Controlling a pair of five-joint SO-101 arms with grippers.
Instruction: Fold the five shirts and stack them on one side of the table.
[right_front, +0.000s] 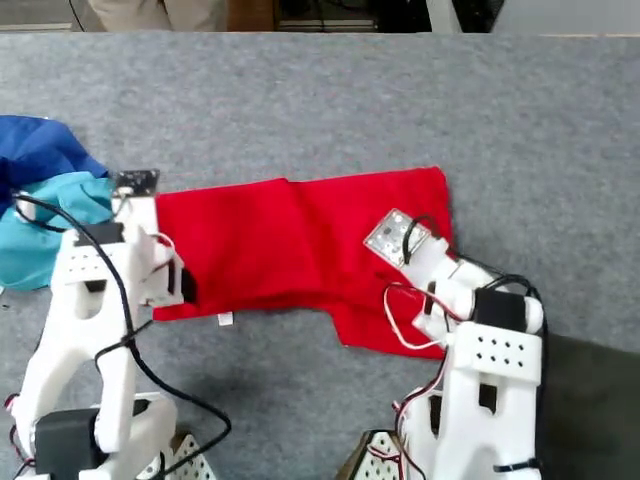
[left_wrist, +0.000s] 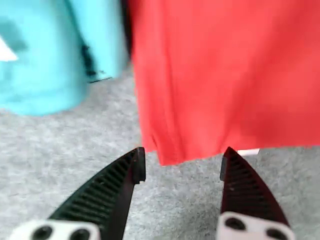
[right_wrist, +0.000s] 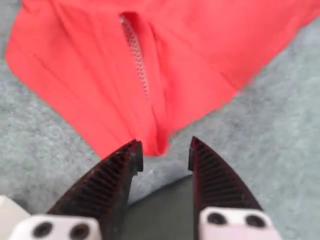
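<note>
red shirt (right_front: 300, 240) lies flat on table (right_front: 300, 100), teal shirt (right_front: 50, 230) just beside one end; left fingers (left_wrist: 120, 185) spread astride its corner at that end, right fingers (right_wrist: 117, 177) spread at the other end's corner; prob set to pinch both & fold.

Both arms: white printed shells, black motor blocks.
Left arm (right_front: 80, 290), at the red shirt's (right_front: 290, 240) left end: long black cable (right_front: 130, 335) looping along the shell.
Right arm (right_front: 490, 350), at the shirt's right corner: red and white wires (right_front: 392, 310), rows of round holes in the shell.
Left gripper (left_wrist: 183, 160) and right gripper (right_wrist: 165, 150): black ribbed fingers (left_wrist: 112, 190), white bases with dark screw holes.
</note>
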